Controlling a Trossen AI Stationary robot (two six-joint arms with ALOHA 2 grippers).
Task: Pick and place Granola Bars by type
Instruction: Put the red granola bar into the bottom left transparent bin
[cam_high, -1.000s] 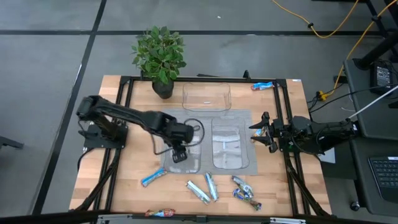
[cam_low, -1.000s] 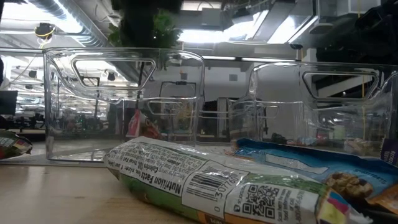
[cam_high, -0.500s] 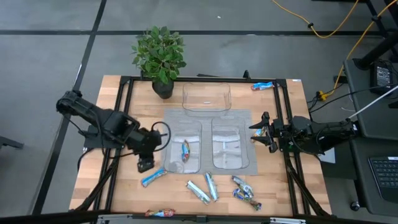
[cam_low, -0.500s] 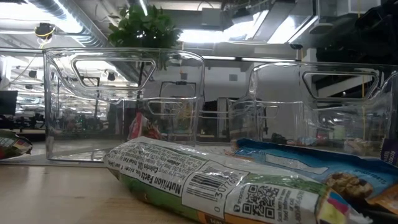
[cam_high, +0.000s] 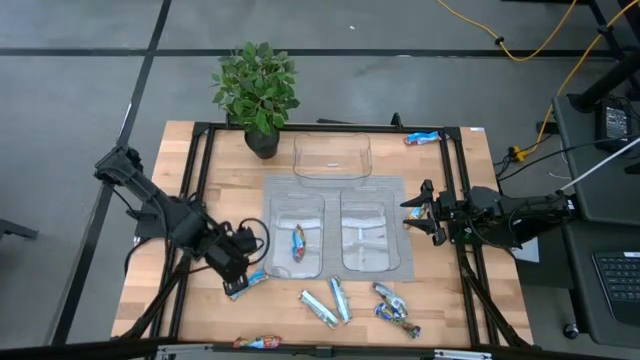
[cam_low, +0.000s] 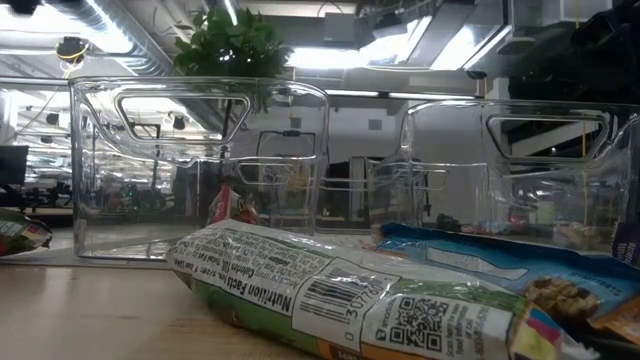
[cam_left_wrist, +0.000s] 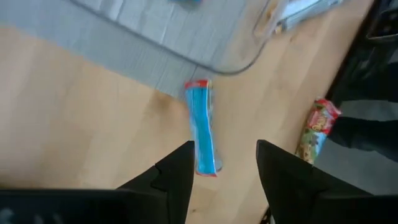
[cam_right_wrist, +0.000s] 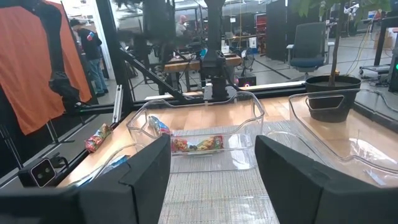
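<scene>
My left gripper (cam_high: 238, 274) (cam_left_wrist: 224, 155) hangs open high over a bright blue bar (cam_high: 246, 285) (cam_left_wrist: 201, 129) lying flat on the wood near the left tray's (cam_high: 297, 262) near-left corner; its fingers are well above the bar without touching. One red-and-blue bar (cam_high: 299, 240) (cam_low: 228, 205) lies inside the left tray. Pale silvery-green bars (cam_high: 318, 308) (cam_high: 340, 298) and dark crinkly bars (cam_high: 390, 295) (cam_high: 398, 320) lie near the table's near edge. My right gripper (cam_high: 418, 212) (cam_right_wrist: 211, 186) waits open at the right of the right tray (cam_high: 368, 262).
A third clear tray (cam_high: 332, 172) stands at the far side beside a potted plant (cam_high: 258, 90). A blue bar (cam_high: 421, 138) lies at the far right corner and a red bar (cam_high: 258, 343) (cam_left_wrist: 316, 127) on the near edge. A grey mat (cam_high: 405, 268) underlies the trays.
My left gripper has drawn back out of the left tray, toward the table's left and near edge, and now hangs over the blue bar on the wood. The red-and-blue bar it was above lies in the left tray. The right arm has kept still.
</scene>
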